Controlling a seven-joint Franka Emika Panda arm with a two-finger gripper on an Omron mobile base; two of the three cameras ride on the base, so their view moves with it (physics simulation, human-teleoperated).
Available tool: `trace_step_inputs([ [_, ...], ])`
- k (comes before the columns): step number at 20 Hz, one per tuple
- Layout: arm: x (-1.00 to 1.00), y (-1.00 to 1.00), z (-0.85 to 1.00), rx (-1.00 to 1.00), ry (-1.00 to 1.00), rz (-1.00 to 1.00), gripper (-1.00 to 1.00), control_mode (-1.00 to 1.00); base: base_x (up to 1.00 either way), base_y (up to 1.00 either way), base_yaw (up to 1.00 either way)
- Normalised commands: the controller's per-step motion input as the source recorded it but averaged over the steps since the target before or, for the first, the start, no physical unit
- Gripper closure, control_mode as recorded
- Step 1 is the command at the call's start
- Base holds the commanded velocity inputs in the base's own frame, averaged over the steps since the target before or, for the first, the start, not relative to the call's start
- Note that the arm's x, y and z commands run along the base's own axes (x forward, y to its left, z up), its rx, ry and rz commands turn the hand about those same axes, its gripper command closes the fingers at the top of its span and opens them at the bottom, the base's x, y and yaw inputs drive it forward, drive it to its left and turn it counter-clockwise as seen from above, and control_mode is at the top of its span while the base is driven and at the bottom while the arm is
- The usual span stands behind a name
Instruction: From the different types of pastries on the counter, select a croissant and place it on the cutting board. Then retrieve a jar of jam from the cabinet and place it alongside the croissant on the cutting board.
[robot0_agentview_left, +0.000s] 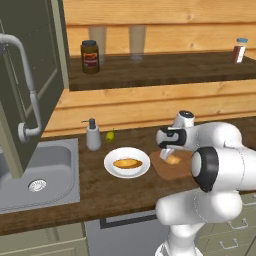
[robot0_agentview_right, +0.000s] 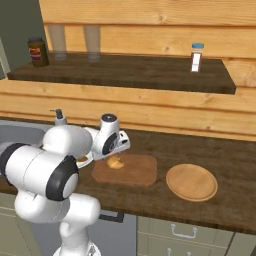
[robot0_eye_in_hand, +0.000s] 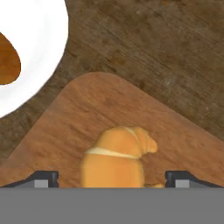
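Gripper spread wide around one croissant, one cutting board, one white plate

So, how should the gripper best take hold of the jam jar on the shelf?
Probably by the straight round sides of the jam jar, below the lid, coming level from the front. It stands upright near the shelf edge, with a wall behind.

Croissant's near end cut off
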Motion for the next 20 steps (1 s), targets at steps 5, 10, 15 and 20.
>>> trace_step_inputs([
  [5, -0.15, 0.00, 0.51, 0.00, -0.04, 0.07, -1.00, -1.00, 0.00, 0.00, 0.00],
  [10, -0.34, 0.16, 0.46, 0.00, -0.01, 0.01, -1.00, -1.00, 0.00, 0.00, 0.00],
  [15, -0.33, 0.41, 0.18, 0.00, 0.00, -0.03, -1.00, -1.00, 0.00, 0.00, 0.00],
  [20, -0.75, 0.06, 0.30, 0.00, -0.03, -0.02, -1.00, -1.00, 0.00, 0.00, 0.00],
])
